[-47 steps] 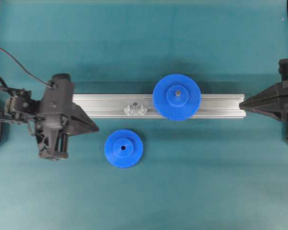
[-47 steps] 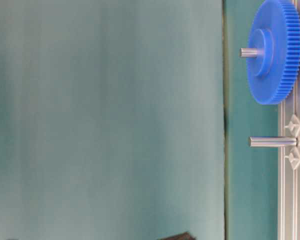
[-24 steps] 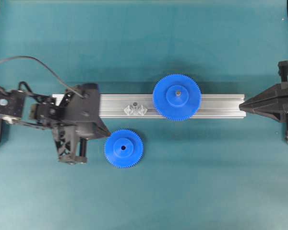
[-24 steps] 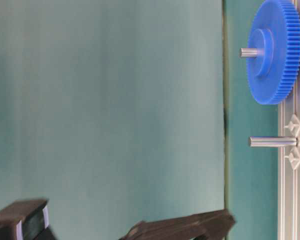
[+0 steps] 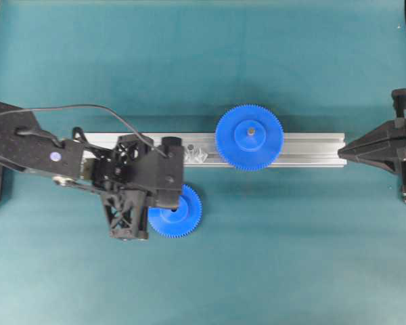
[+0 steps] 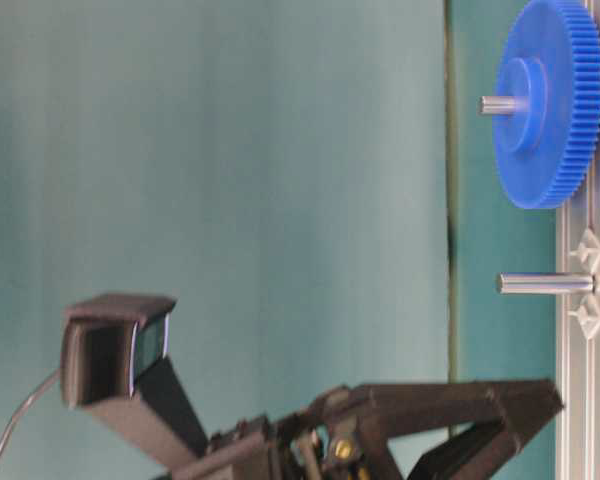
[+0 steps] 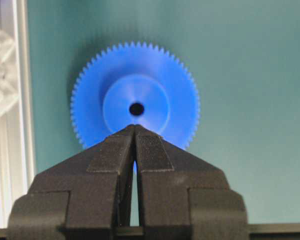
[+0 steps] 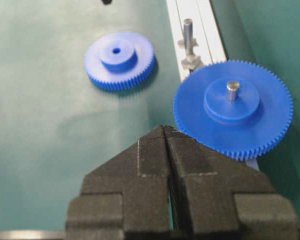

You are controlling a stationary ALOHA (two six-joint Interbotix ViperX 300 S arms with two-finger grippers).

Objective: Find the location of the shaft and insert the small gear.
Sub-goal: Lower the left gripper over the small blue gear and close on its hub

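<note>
My left end effector [image 7: 135, 131] is pressed fully closed, its two black fingers meeting at the tips with nothing between them, and it hangs over the near edge of the small gear [image 7: 135, 96], which lies flat on the green bench [image 5: 291, 257] just beside the aluminium rail [image 5: 311, 150]. From overhead my left arm covers the upper-left part of that small gear [image 5: 183, 211], leaving its right side and lower part showing. The gear's raised hub and dark centre hole face upward, straight ahead of my fingertips in the wrist view. The shaft [image 6: 545, 283] stands upright on the rail, bare, with small shiny diamond-shaped pieces at its foot; it is near the small gear but apart from it, and my arm partly hides it from above. Further along the rail sits the larger gear [image 5: 249, 137], already seated on its own pin. My right end effector [image 8: 164, 131] is likewise closed and empty, resting well off at the rail's far right end.
</note>
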